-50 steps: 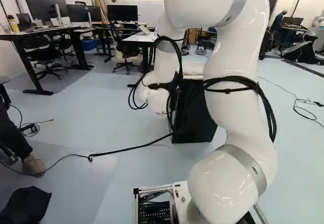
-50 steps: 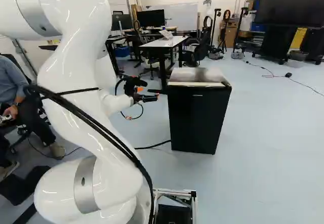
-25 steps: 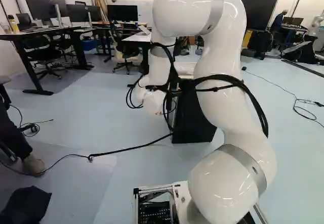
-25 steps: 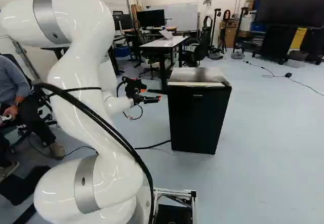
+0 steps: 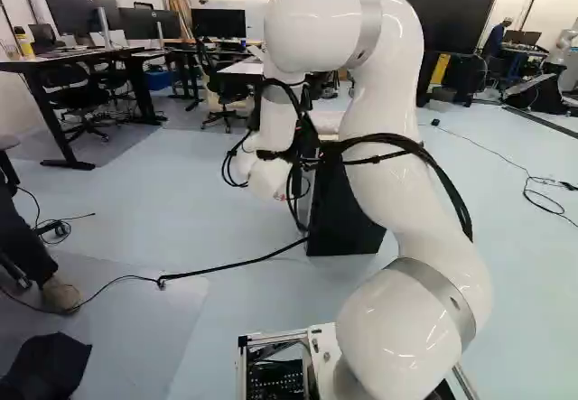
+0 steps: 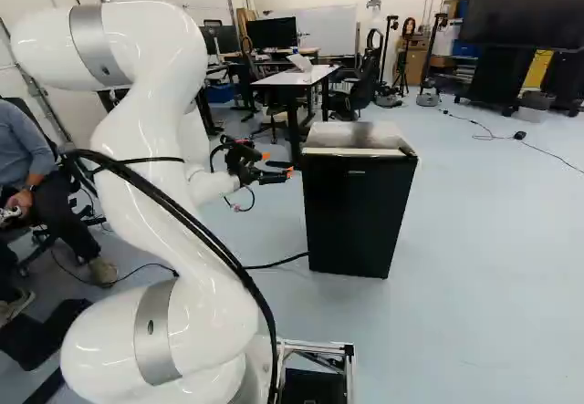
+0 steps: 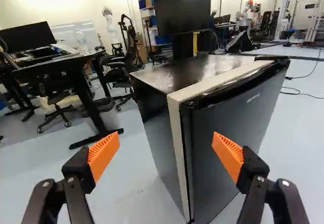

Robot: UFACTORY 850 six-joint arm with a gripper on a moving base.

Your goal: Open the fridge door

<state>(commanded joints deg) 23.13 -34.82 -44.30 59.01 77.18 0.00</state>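
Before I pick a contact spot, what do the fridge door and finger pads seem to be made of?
The fridge door looks like smooth coated metal with a satin finish, judging by its soft, even sheen; plastic can't be ruled out. The orange finger pads look like matte rubber or soft plastic, judging by their fine ridges and lack of sharp highlights.

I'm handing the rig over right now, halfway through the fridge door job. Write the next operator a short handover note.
Gripper: open, nothing between its fingers, just left of the fridge's upper part in the right base view.
Fridge: upright on the floor ahead of the base; a black cable runs along the floor towards its foot.
Done: gripper brought near; no grip on the door.
Left: door looks shut. I'd line one finger up with its edge, then ease it open; I can't tell which side is hinged.
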